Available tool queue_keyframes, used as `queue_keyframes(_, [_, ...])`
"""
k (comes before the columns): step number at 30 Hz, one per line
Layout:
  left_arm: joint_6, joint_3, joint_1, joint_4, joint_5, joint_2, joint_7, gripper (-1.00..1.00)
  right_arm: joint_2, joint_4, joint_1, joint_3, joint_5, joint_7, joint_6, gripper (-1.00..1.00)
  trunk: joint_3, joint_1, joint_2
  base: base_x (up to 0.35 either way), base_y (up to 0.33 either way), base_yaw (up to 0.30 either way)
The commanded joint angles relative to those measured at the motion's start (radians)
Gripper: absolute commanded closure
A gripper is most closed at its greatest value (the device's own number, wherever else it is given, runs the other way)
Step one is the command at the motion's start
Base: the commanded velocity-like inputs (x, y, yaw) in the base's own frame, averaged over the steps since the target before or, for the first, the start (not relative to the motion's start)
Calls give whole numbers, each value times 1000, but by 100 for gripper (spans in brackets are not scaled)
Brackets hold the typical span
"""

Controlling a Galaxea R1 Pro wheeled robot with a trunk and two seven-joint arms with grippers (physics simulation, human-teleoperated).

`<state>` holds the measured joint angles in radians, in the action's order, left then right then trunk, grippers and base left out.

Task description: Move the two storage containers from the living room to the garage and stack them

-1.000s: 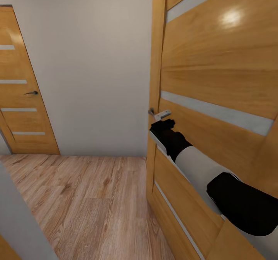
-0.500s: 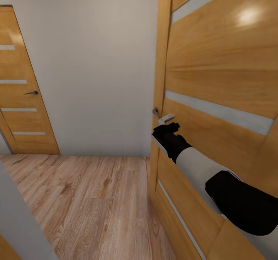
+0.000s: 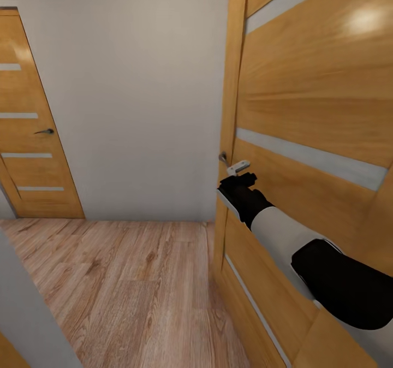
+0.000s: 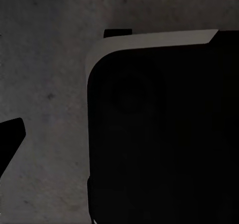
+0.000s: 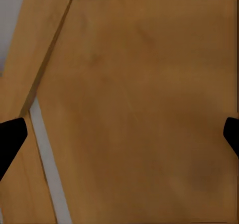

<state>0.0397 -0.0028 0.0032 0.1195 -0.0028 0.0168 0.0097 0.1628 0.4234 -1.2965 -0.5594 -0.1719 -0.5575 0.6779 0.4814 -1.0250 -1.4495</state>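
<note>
You're in a hallway with wood-plank floor (image 3: 125,280); the honey-wood door (image 3: 322,100) fills 2 o'clock. Your right hand (image 5: 119,134) is spread open against its panel, just below the handle (image 3: 238,167). Left hand: can't tell. No containers here; judged light, rigid, grip the rim.

The right arm (image 3: 305,253) reached forward and up from the lower right of the head view, its white forearm ending in a black wrist and the right gripper (image 3: 238,181). In the right wrist view, two dark fingers (image 5: 10,137) stood wide apart, with nothing between them.
</note>
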Motion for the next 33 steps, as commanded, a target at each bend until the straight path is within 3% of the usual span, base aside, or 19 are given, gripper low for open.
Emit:
queue_keyframes(1, [2,0,1,2,0,0,1,-100,-24,0,-1,-7,16,-12,18,-100,1,0,-1,0,0,0])
queue_keyframes(17, [1,1,1,0,1,0,1,-100,-79,0,-1,-5,14,-12,15,-100,1,0,-1,0,0,0])
queue_keyframes(25, [0,2,1,0,4,-1,1,-100,-135,0,-1,-4,11,-12,5,-100,1,0,-1,0,0,0])
queue_keyframes(33, [0,3,1,0,5,-1,1,-100,-147,0,-1,-4,12,-12,3,-100,1,0,-1,0,0,0])
